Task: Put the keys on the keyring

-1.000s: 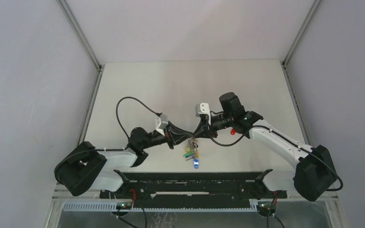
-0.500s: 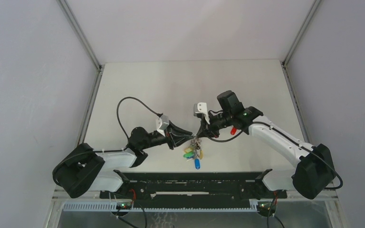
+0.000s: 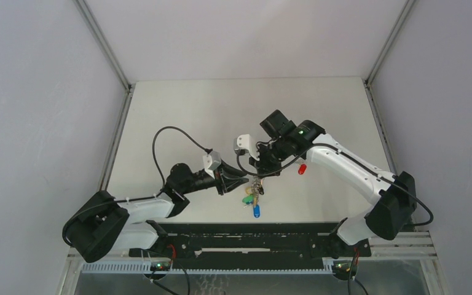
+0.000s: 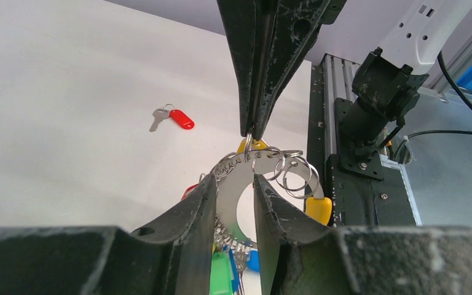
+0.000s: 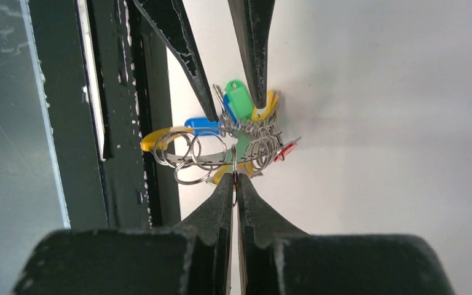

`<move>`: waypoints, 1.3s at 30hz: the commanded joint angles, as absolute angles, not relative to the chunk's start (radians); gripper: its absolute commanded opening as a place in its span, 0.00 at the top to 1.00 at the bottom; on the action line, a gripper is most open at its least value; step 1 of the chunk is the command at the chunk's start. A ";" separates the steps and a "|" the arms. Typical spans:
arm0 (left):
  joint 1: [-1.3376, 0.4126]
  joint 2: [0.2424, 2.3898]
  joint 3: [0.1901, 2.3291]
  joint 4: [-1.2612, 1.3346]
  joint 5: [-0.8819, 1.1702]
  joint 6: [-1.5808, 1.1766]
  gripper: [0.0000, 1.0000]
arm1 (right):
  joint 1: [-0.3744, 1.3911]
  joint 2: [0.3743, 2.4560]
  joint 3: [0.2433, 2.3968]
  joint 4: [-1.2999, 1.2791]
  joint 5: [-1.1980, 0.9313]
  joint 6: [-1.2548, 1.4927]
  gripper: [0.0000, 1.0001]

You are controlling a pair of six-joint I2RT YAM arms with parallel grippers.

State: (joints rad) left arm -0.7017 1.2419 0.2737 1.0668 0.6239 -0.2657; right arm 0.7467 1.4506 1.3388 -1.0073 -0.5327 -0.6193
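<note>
Right claw (image 5: 235, 179) closed on keyring (image 5: 204, 158), keys dangling
Left claw (image 4: 234, 180) parted, astride the ring's band; red key (image 4: 173, 117) lies on the surface (image 3: 190, 110) to the right

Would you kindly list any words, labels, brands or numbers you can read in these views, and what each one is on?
No text is readable. The coloured key heads on the keyring look blank, as does the red-headed key lying on the table.

The keyring (image 3: 254, 187) hangs between the two grippers, with the left gripper (image 3: 244, 179) on its left and the right gripper (image 3: 259, 177) just behind it. A loose key (image 3: 302, 168) lies on the table (image 3: 190, 123) to its right, well apart.
</note>
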 commanded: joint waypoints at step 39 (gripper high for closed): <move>-0.755 1.356 0.332 1.197 0.672 -0.272 0.87 | 0.839 1.594 1.543 -1.168 -0.492 -0.706 1.00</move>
